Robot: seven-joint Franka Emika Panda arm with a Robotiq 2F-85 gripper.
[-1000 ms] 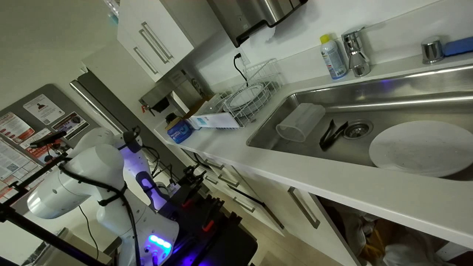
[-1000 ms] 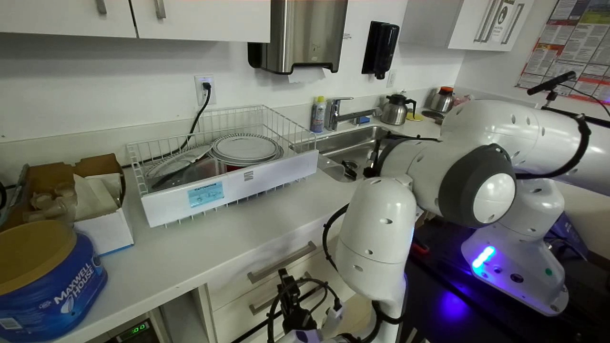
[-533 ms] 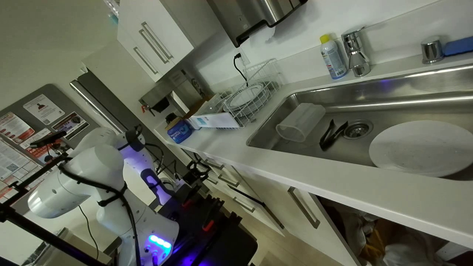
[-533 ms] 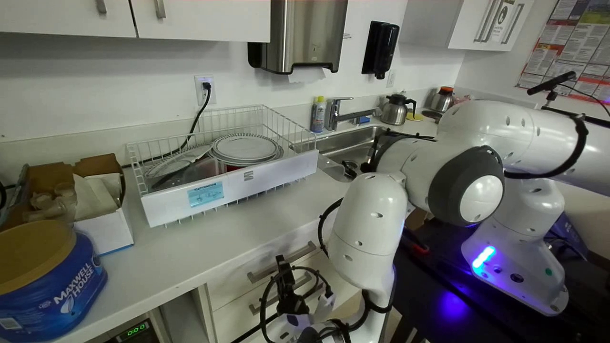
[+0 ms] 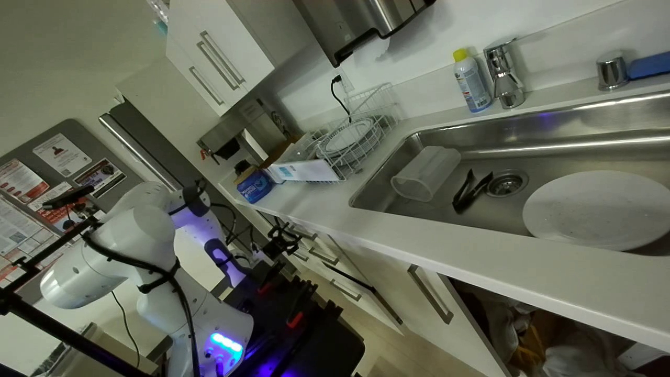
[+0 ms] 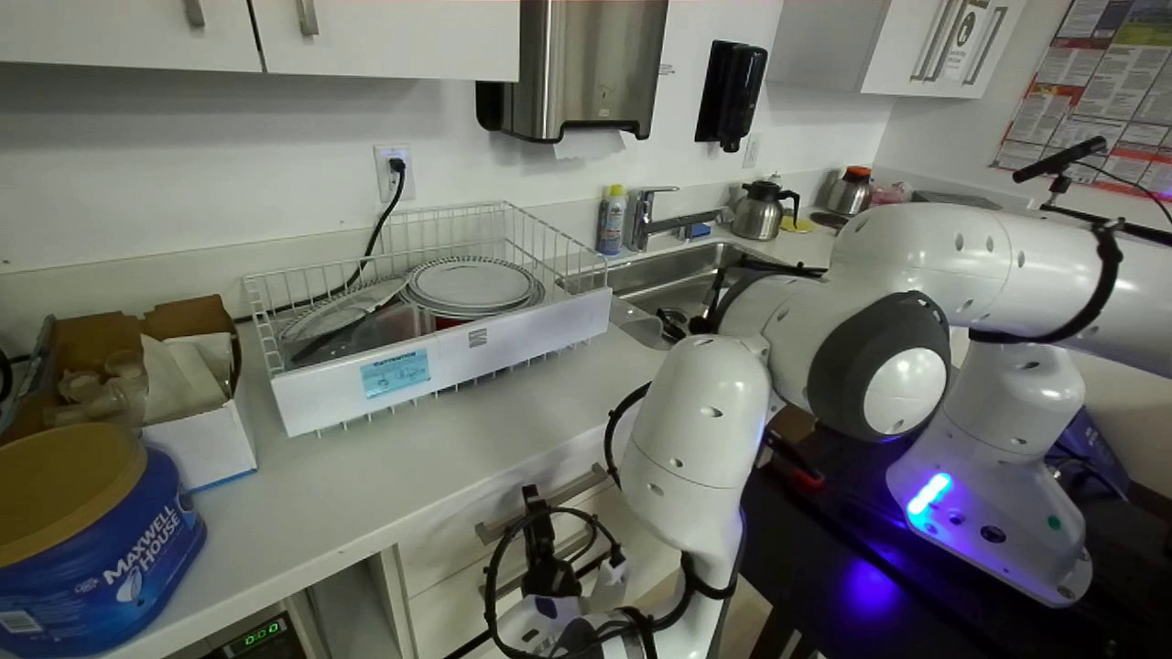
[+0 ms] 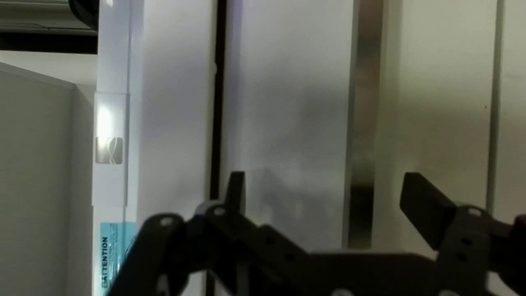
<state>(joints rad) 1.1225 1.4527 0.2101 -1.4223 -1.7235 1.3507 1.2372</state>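
Claw (image 7: pixel 324 183) partly out of wrist view, drawer handle (image 7: pixel 365 123) blurry

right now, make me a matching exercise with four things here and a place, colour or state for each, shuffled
1 gripper
2 drawer handle
3 dish rack
4 Maxwell House tub

A blue
B holding plates
C jaws apart
D fixed to a drawer front

Pairs: 1-C, 2-D, 3-B, 4-A
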